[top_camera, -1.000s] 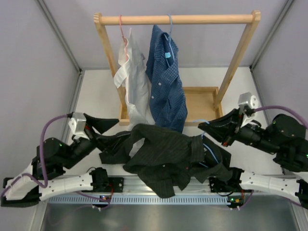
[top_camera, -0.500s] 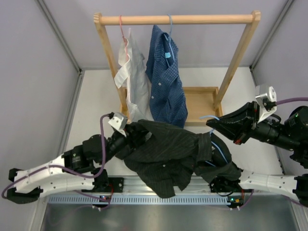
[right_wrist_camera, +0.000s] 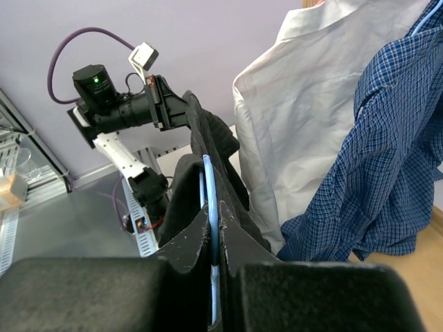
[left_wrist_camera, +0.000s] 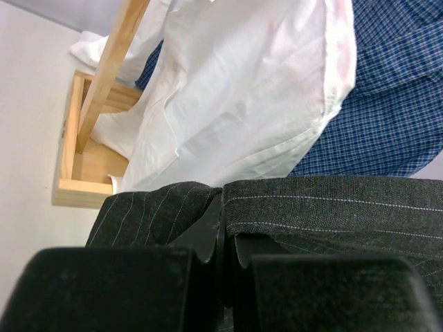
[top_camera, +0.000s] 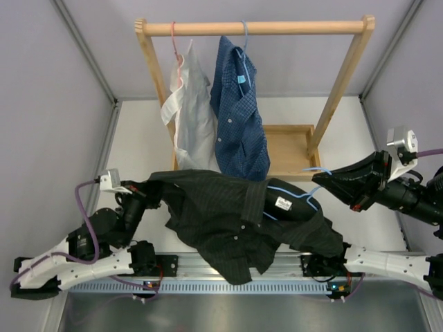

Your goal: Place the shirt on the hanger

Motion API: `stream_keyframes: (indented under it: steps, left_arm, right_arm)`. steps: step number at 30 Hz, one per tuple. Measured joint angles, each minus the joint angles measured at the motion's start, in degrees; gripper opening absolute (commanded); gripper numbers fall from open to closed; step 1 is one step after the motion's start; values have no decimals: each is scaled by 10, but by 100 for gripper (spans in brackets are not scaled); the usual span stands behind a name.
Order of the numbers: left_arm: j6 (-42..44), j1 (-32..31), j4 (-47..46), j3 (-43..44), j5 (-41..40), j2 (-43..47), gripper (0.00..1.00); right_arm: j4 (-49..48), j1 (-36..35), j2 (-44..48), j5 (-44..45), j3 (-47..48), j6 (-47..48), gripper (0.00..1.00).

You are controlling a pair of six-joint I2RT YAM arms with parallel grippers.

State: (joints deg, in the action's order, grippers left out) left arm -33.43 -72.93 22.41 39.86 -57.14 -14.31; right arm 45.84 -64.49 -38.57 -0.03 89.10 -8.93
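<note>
The black striped shirt (top_camera: 228,218) hangs stretched between my two grippers above the near rail, its white neck label (top_camera: 282,203) facing up. The light-blue wire hanger (top_camera: 303,199) lies inside the collar end, and its hook points toward my right gripper (top_camera: 321,181). In the right wrist view that gripper (right_wrist_camera: 216,235) is shut on the hanger wire (right_wrist_camera: 210,183), with the shirt (right_wrist_camera: 183,190) draped around it. My left gripper (top_camera: 147,189) holds the shirt's left edge. In the left wrist view its jaws (left_wrist_camera: 225,218) are shut on the shirt (left_wrist_camera: 332,207).
A wooden clothes rack (top_camera: 252,28) stands at the back, with a wooden base tray (top_camera: 287,149). A white shirt (top_camera: 185,111) and a blue checked shirt (top_camera: 239,117) hang from it, just behind the black shirt. A metal rail (top_camera: 221,280) runs along the near edge.
My left gripper has shut on the shirt's left edge and pulled it left. The right gripper has drawn the hanger right. The shirt has spread out, baring the label and the wire.
</note>
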Motion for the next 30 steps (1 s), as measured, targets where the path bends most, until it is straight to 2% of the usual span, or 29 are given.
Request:
stream_keyframes:
  steps: [6,10,14,15,16,17,18,22,24,27,30]
  left_arm:
    - [-22,0,30,3,-6,-25,0]
    - [-19,0,38,19,7,-59,0]
    - [-3,0,43,38,20,-56,1]
    - [2,0,45,42,23,-51,23]
    - [9,0,52,49,24,-44,40]
    - [12,0,62,57,24,-36,64]
    - [12,0,72,66,23,-30,98]
    - [17,0,134,140,24,7,98]
    - [44,0,145,190,52,19,98]
    - [113,0,141,294,154,2,98]
    - [178,1,131,430,295,-101,98]
  right_arm:
    - [8,0,-41,1,34,5,0]
    - [7,0,-79,1,75,11,0]
    - [5,0,-103,1,104,15,0]
    - [5,0,-104,2,107,16,0]
    - [5,0,-105,4,108,17,0]
    - [5,0,-106,8,108,18,0]
    - [5,0,-106,11,108,19,0]
    - [11,0,-103,18,111,18,0]
    - [27,0,-108,15,131,19,0]
    - [57,0,-129,-1,181,19,0]
    - [71,0,-135,-17,189,20,0]
